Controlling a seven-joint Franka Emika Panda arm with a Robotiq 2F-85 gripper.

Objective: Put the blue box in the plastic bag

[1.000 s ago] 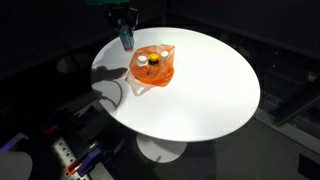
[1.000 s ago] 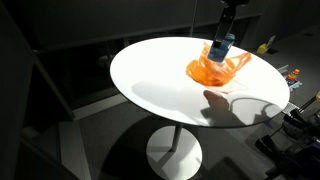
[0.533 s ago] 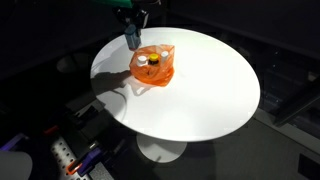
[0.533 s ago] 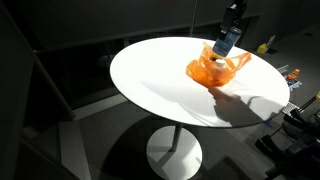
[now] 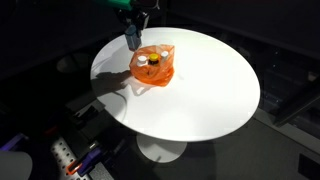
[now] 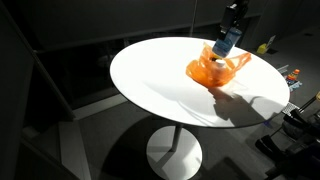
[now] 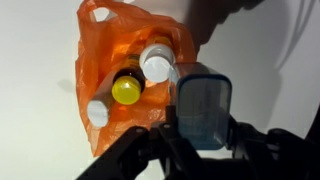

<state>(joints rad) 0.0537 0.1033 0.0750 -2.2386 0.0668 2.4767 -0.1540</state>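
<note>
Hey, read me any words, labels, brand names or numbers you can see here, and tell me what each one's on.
None can be read in any view.
The blue box shows only a blurred face.
The orange plastic bag and the capped bottles inside it show no legible print.

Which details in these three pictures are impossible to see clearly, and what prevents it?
Wrist view: the blue box covers part of the plastic bag; what lies behind it is hidden.
Wrist view: the gripper is dark and blurred; its contact with the box is unclear.
Both exterior views: the bottles in the bag are too small to identify.
</note>
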